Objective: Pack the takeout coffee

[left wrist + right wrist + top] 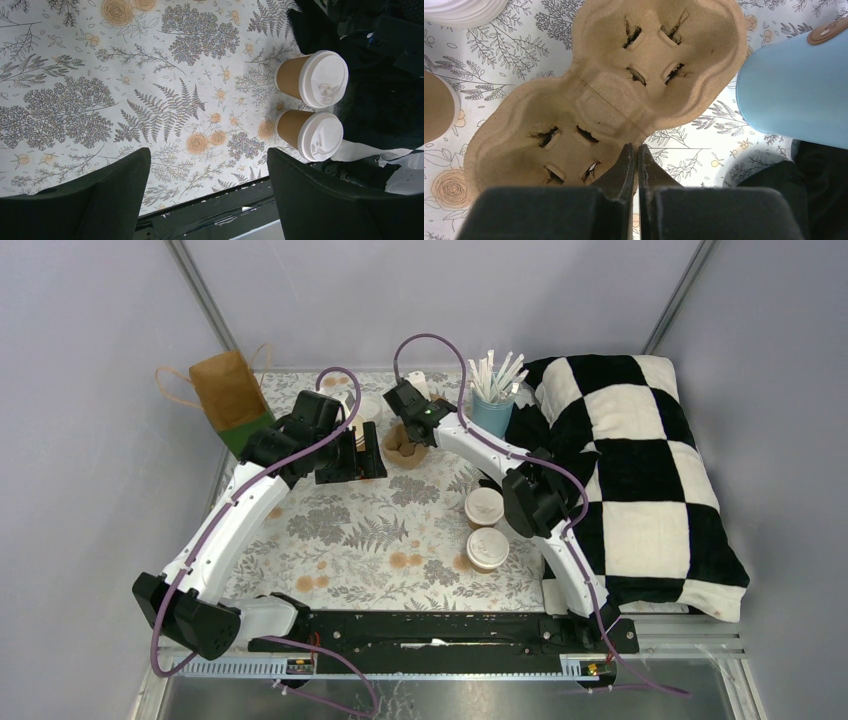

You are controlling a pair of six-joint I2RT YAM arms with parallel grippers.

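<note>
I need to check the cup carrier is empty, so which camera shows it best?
The right wrist view: the carrier fills the frame, both wells visibly empty. In the top view the carrier is small, partly behind the right arm. The left wrist view misses it.

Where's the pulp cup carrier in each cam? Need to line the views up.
Top external: cup carrier in the upper middle of the picture, left of the blue cup.
Left wrist: not in it.
Right wrist: cup carrier fills the centre, both pockets empty, blue cup at the right edge.
Shared landmark: the floral tablecloth shows in all three views; the blue cup links top and right wrist.
</note>
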